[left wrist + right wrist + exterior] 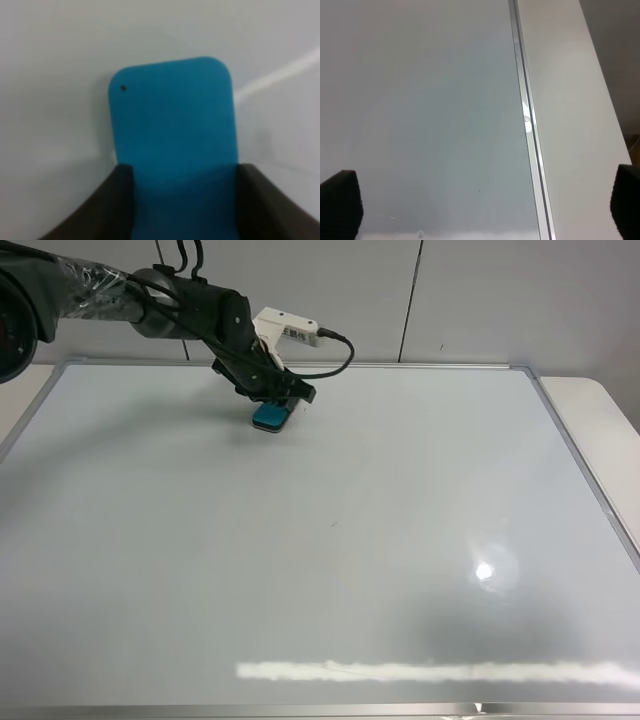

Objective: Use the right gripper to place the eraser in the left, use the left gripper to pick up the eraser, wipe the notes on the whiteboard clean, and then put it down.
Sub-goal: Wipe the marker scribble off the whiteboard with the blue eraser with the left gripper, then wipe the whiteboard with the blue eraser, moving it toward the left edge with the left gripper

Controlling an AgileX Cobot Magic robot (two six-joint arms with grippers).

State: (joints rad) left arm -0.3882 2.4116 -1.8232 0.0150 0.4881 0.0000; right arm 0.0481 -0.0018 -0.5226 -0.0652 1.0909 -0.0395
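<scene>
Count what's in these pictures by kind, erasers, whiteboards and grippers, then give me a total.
Erasers: 1, the teal eraser.
Whiteboards: 1, the whiteboard.
Grippers: 2, the left gripper and the right gripper.
Total: 4

We find no text, brand, number or sign that we can read anywhere in these views. The small white box (287, 330) at the wrist of the left hand (283, 400) carries a label, but its print is too small and blurred for us to make out. The eraser (172, 145) shows only one tiny dark dot on its teal top, and the whiteboard (330, 570) bears no legible writing.
</scene>
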